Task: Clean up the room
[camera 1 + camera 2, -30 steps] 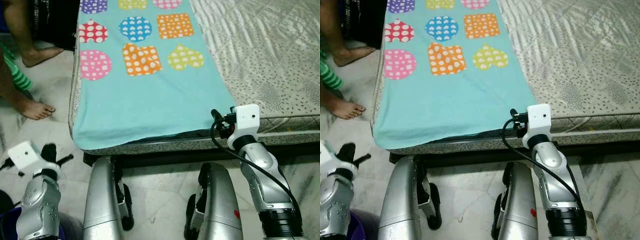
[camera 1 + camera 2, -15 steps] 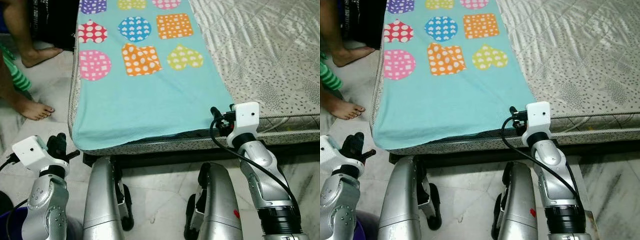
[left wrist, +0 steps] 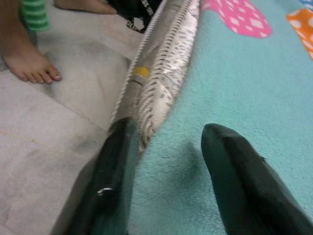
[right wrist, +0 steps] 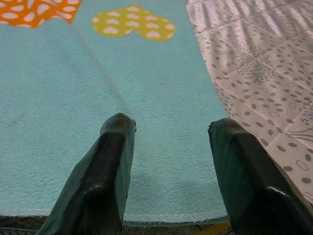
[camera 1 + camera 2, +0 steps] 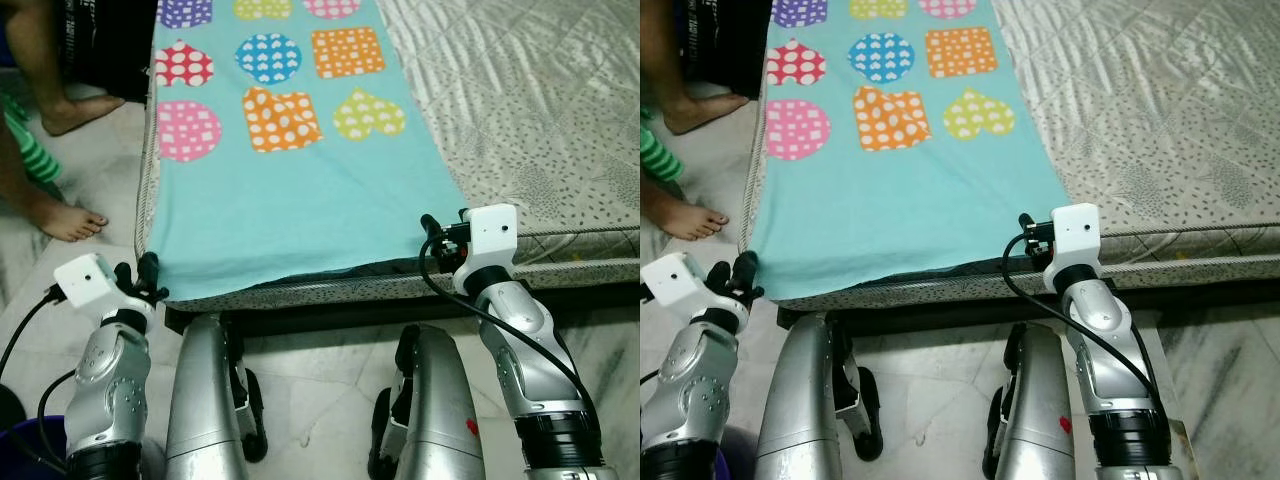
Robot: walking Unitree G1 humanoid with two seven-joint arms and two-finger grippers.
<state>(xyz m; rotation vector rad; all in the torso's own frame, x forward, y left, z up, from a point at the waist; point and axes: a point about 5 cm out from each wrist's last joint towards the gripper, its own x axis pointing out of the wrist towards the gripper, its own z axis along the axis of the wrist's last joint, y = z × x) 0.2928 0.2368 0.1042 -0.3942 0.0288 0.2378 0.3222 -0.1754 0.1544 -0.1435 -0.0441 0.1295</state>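
A teal blanket (image 5: pixel 290 200) with bright dotted hearts, circles and squares lies flat along the left side of the bed. My left gripper (image 5: pixel 141 276) is at the blanket's near left corner. In the left wrist view it (image 3: pixel 168 129) is open, one finger on the mattress side and the other over the teal cloth. My right gripper (image 5: pixel 432 232) is at the blanket's near right corner. Its open fingers (image 4: pixel 115 161) rest just above the cloth near the hem, holding nothing.
The grey patterned mattress (image 5: pixel 540 110) spreads to the right of the blanket. A person's bare feet (image 5: pixel 65 220) stand on the marble floor left of the bed. A dark bed frame (image 5: pixel 330 310) runs under the near edge, right in front of my legs (image 5: pixel 205 400).
My left arm has moved right, to the blanket's near left corner. The right arm has stayed put.
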